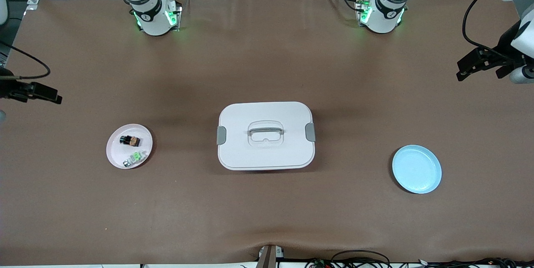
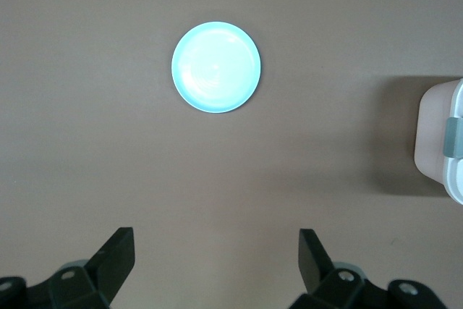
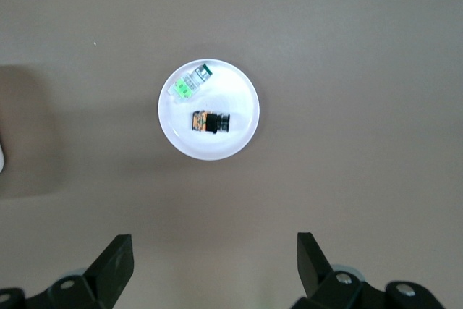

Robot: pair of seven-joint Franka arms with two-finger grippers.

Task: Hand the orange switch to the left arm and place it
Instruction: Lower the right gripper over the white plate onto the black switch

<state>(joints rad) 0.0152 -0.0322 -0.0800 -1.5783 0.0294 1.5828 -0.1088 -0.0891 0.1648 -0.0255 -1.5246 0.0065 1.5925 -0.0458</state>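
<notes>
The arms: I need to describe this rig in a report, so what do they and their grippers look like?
Both arms are white with black joint bands, green lights at their bases and black cables. The left gripper and right gripper have black fingers.

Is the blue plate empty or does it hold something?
Empty: the blue plate shows only its bare surface in the front and left wrist views.

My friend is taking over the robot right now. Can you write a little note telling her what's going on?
Left gripper: open, empty, up over the left arm's end of the table.
Right gripper: open, empty, up over the right arm's end.
The orange switch lies on the pink plate beside a small silver-and-green piece.
The white box sits mid-table, between the plates.
The blue plate holds nothing.
Done: nothing. Left: pick up, pass across, avoid the box.
</notes>
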